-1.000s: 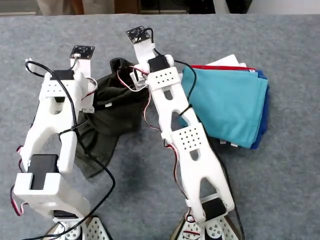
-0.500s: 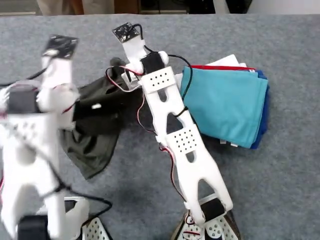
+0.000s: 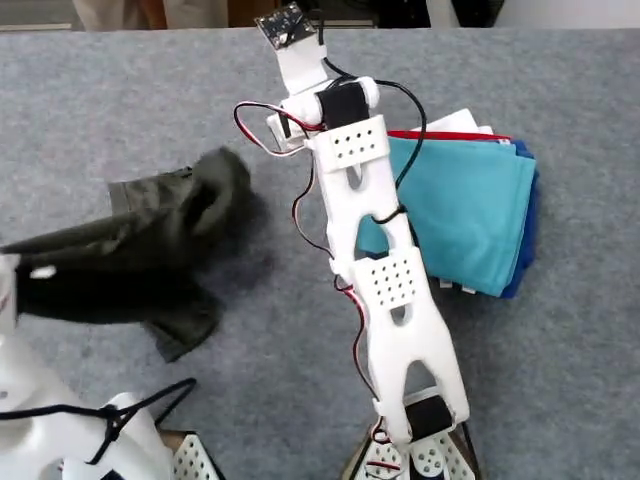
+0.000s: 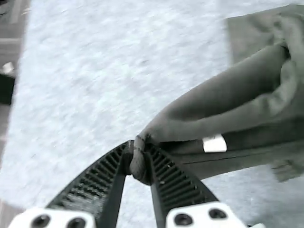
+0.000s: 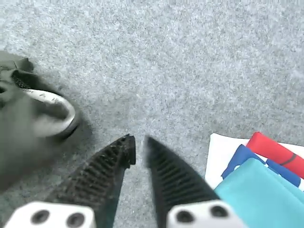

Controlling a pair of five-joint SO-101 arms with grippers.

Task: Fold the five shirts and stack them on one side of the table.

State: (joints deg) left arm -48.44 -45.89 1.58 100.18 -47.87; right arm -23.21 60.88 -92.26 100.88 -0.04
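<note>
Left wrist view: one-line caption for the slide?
Left gripper shut on a bunched edge of the dark olive shirt, which trails across the grey table.

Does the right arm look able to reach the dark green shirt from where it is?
Probably yes. The right claw is empty over bare table, and the dark green shirt lies close beside it with nothing between; the left claw pinches its far end.

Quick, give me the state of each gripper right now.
Left gripper: closed on the dark green shirt.
Right gripper: slightly open, holding nothing.
</note>
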